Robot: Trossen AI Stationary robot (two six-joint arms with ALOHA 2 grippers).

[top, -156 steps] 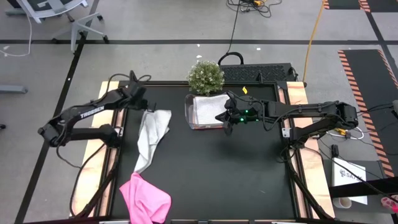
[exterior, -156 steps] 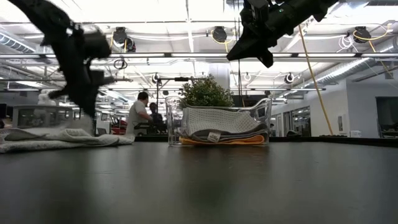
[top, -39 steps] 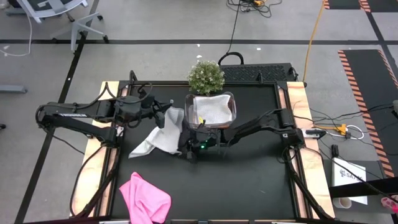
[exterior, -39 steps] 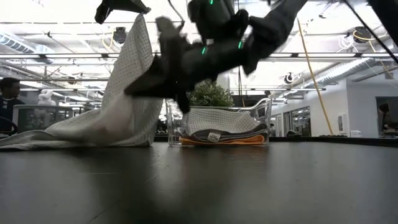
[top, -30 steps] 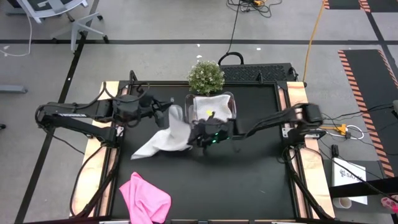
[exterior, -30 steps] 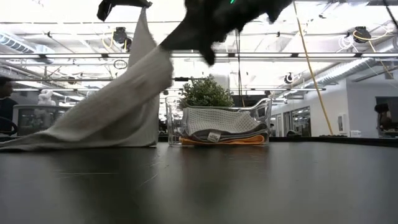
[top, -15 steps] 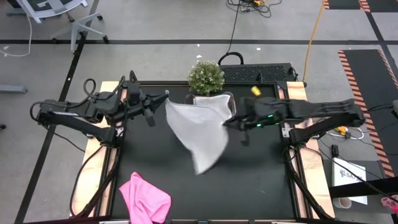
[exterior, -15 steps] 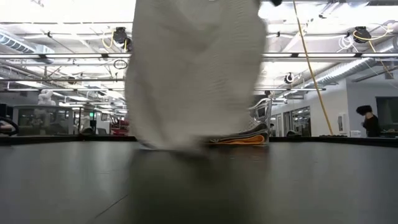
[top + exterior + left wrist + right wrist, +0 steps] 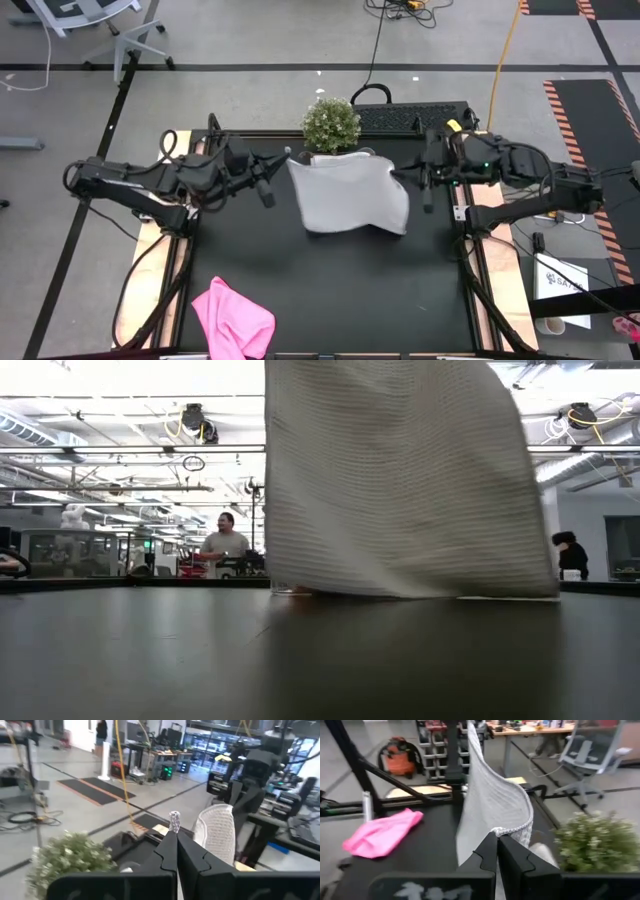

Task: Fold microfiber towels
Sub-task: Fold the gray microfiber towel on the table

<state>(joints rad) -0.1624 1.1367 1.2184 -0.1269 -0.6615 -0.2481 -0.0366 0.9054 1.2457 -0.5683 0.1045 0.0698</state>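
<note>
Nearest you, the bright pink towel lay crumpled at the table's near left edge, untouched where it had been all along.

Farther in, you had the light grey towel stretched in the air over the middle of the table. A second earlier it trailed from the left arm's grip with its far end dragging on the table at the left; half a second ago it swung free below both arms; at this moment it hung as a wide sheet between them. The left gripper was clamped on the cloth's upper left corner, fingers pressed together on a pinch of fabric, and the right gripper was clamped the same way on the right corner. In the low view the sheet's bottom hem appeared to reach the table, though contact was hard to confirm.

That likely meant the spreading step was nearly done: you held two corners, so laying it flat for the first fold looked like the next call.

Behind the sheet, the potted plant stood at the far edge; the tub was mostly hidden. Beyond the table, a person showed.
</note>
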